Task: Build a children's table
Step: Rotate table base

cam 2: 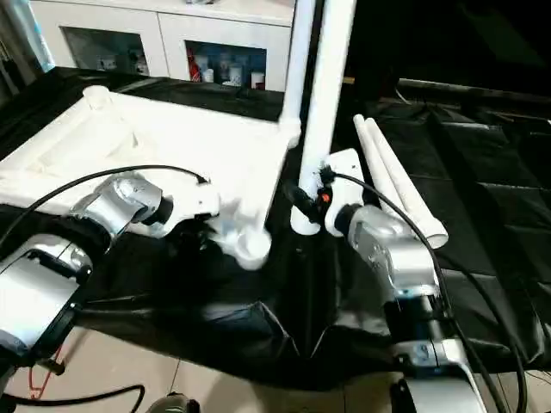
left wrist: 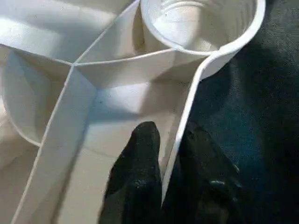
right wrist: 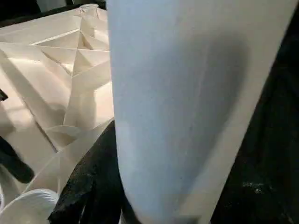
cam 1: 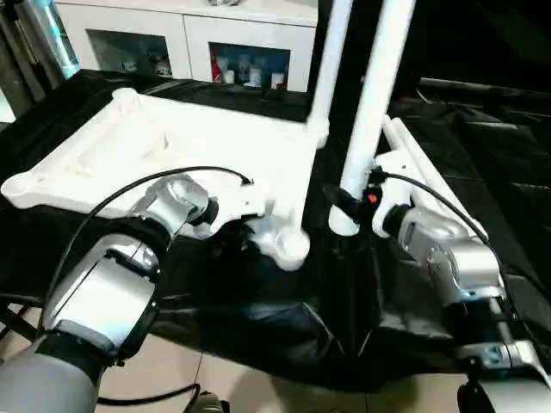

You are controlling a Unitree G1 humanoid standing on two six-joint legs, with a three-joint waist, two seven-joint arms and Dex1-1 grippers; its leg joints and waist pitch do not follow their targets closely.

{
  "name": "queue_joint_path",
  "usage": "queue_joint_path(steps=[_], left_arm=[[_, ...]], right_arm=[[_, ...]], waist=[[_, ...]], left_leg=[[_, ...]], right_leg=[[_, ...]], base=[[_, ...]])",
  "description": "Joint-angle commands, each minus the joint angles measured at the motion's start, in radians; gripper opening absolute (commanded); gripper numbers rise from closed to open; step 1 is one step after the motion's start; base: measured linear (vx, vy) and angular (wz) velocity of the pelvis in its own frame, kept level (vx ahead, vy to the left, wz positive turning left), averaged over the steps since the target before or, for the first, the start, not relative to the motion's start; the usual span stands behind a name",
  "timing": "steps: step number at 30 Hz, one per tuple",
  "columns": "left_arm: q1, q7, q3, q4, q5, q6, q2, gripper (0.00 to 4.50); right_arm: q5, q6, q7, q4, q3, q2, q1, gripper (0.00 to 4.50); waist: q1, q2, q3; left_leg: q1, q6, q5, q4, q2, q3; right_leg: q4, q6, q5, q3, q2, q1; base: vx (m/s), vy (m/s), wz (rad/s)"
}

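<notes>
the tabletop [cam 1: 172, 146] lies ribbed side up on a black sheet [cam 1: 482, 155], its near corner socket [cam 1: 288, 245] set back from the sheet's front edge. the left gripper [left wrist: 170, 172] sits at that corner, one black finger [left wrist: 138, 172] inside the rim and the other outside it, so the thin edge wall runs between them just short of the open socket; the fingers are pinched close on the wall. one leg [cam 1: 331, 60] already stands upright in the far socket on the same side of the tabletop. the right gripper [cam 1: 349, 205] clasps a second leg [cam 1: 374, 103] near its lower end, holding it upright just beside the near corner, its foot apart from the socket and not in it. in the right wrist view this leg crosses in front of the ribs, with a black finger [right wrist: 88, 186] pressed against its side. two more legs [cam 2: 396, 176] lie side by side on the sheet beyond the right arm. the sheet drapes over the front onto a pale tiled floor [cam 1: 258, 387]. behind stands a white cabinet [cam 1: 189, 34] with glass doors and small items inside.
</notes>
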Motion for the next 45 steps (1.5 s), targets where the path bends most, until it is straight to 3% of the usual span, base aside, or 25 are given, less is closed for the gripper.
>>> queue_joint_path(steps=[1,5,7,9,10,11,15,16,17,23,26,27,28,30,39,45], left_arm=[[0.017,0.013,-0.007,0.018,0.016,0.045,-0.005,0.63],[0.03,0.073,0.025,0.001,-0.007,0.099,-0.02,0.35],[0.033,0.16,0.11,-0.009,-0.076,0.183,-0.048,0.3],[0.033,0.186,0.134,-0.013,-0.092,0.212,-0.056,0.2],[0.036,0.202,0.154,-0.023,-0.107,0.238,-0.064,0.2],[0.048,0.221,0.175,-0.044,-0.124,0.25,-0.073,0.14],[0.12,0.303,0.193,-0.146,-0.127,0.169,-0.092,0.01],[0.142,0.332,0.185,-0.168,-0.114,0.124,-0.093,0.0],[0.158,0.353,0.181,-0.186,-0.104,0.097,-0.094,0.0],[0.251,0.348,0.183,-0.298,-0.121,0.031,-0.12,0.0],[0.302,0.324,0.152,-0.363,-0.109,-0.019,-0.107,0.0],[0.305,0.324,0.152,-0.367,-0.109,-0.02,-0.106,0.0],[0.312,0.311,0.157,-0.373,-0.117,-0.028,-0.108,0.0],[0.316,0.305,0.161,-0.377,-0.121,-0.027,-0.107,0.0],[0.313,0.253,0.16,-0.359,-0.124,-0.082,-0.084,0.0],[0.288,0.243,0.149,-0.318,-0.103,-0.191,-0.085,0.0]], right_arm=[[-0.009,-0.017,0.004,0.012,-0.001,-0.012,-0.014,1.9],[-0.008,-0.018,0.003,0.011,0.001,-0.012,-0.011,1.9],[0.003,-0.013,-0.003,0.006,-0.009,-0.002,-0.005,1.9],[0.006,-0.01,-0.004,0.003,-0.013,0.002,-0.003,1.9],[0.008,-0.006,-0.005,-0.001,-0.017,0.006,0.001,1.9],[0.01,-0.002,-0.01,-0.005,-0.022,0.011,0.005,1.9],[0.012,0.005,-0.028,-0.008,-0.026,0.027,0.019,1.9],[0.011,0.013,-0.038,-0.004,-0.029,0.03,0.019,1.9],[0.011,0.019,-0.045,-0.002,-0.031,0.033,0.019,1.9],[0.01,0.037,-0.094,0.027,-0.052,0.049,0.015,1.9],[-0.006,-0.037,-0.099,0.03,-0.054,0.056,0.023,1.9],[-0.008,-0.047,-0.102,0.027,-0.055,0.058,0.025,1.9],[-0.017,-0.118,-0.084,0.018,-0.045,0.062,0.033,1.9],[-0.027,-0.142,-0.091,0.009,-0.039,0.064,0.041,1.9],[-0.012,-0.164,-0.121,0.018,-0.057,0.09,0.057,1.9],[-0.011,-0.173,-0.128,0.021,-0.062,0.098,0.061,1.9]], waist=[[0.003,0.011,-0.08],[-0.003,0.013,-0.08],[-0.004,0.009,-0.08],[-0.007,0.008,-0.082],[-0.011,-0.001,-0.083],[-0.011,0.002,-0.083],[-0.008,0.001,-0.087],[-0.008,0.005,-0.087],[-0.01,0.002,-0.086],[-0.007,0.001,-0.079],[-0.006,0.0,-0.08],[-0.008,0.0,-0.079],[-0.006,0.001,-0.079],[-0.006,0.001,-0.078],[-0.008,0.006,-0.078],[-0.007,0.01,-0.079]], left_leg=[[0.029,-0.025,-0.245,-0.068,0.028,-0.013],[0.029,-0.022,-0.259,-0.067,0.027,-0.013],[0.029,-0.016,-0.251,-0.065,0.025,-0.012],[0.023,-0.008,-0.236,-0.064,0.024,-0.014],[0.016,-0.002,-0.216,-0.064,0.022,-0.013],[0.014,0.001,-0.204,-0.064,0.021,-0.015],[0.016,0.023,-0.177,-0.061,0.022,-0.013],[0.018,0.024,-0.18,-0.063,0.026,-0.014],[0.019,0.025,-0.186,-0.064,0.027,-0.013],[0.025,0.012,-0.225,-0.066,0.025,-0.01],[0.026,0.01,-0.23,-0.068,0.027,-0.01],[0.024,0.009,-0.228,-0.069,0.025,-0.009],[0.026,0.009,-0.232,-0.068,0.024,-0.007],[0.025,0.01,-0.234,-0.069,0.023,-0.007],[0.024,0.005,-0.25,-0.074,0.024,-0.01],[0.024,0.006,-0.252,-0.075,0.023,-0.01]], right_leg=[[-0.079,-0.242,-0.158,0.048,-0.09,0.055],[-0.082,-0.244,-0.182,0.048,-0.089,0.056],[-0.082,-0.245,-0.193,0.046,-0.089,0.056],[-0.081,-0.245,-0.19,0.044,-0.088,0.059],[-0.08,-0.237,-0.181,0.043,-0.087,0.065],[-0.078,-0.234,-0.176,0.042,-0.088,0.066],[-0.08,-0.236,-0.132,0.043,-0.085,0.06],[-0.078,-0.237,-0.122,0.043,-0.083,0.057],[-0.08,-0.236,-0.122,0.043,-0.081,0.056],[-0.095,-0.189,-0.278,0.045,-0.088,0.047],[-0.099,-0.157,-0.329,0.046,-0.089,0.042],[-0.099,-0.148,-0.332,0.046,-0.085,0.04],[-0.102,-0.142,-0.342,0.046,-0.087,0.037],[-0.104,-0.132,-0.36,0.046,-0.087,0.037],[-0.11,-0.108,-0.413,0.045,-0.087,0.033],[-0.111,-0.107,-0.391,0.047,-0.086,0.032]], base=[[0.0,0.0,0.0],[0.0,0.0,0.0],[0.0,0.0,0.0],[0.0,0.0,0.0],[0.0,0.0,0.0],[0.0,0.0,0.0],[0.0,0.0,0.0],[0.0,0.0,0.0],[0.0,0.0,0.0],[0.0,0.0,0.0],[0.0,0.0,0.0],[0.0,0.0,0.0],[0.0,0.0,0.0],[0.0,0.0,0.0],[0.0,0.0,0.0],[0.0,0.0,0.0]])
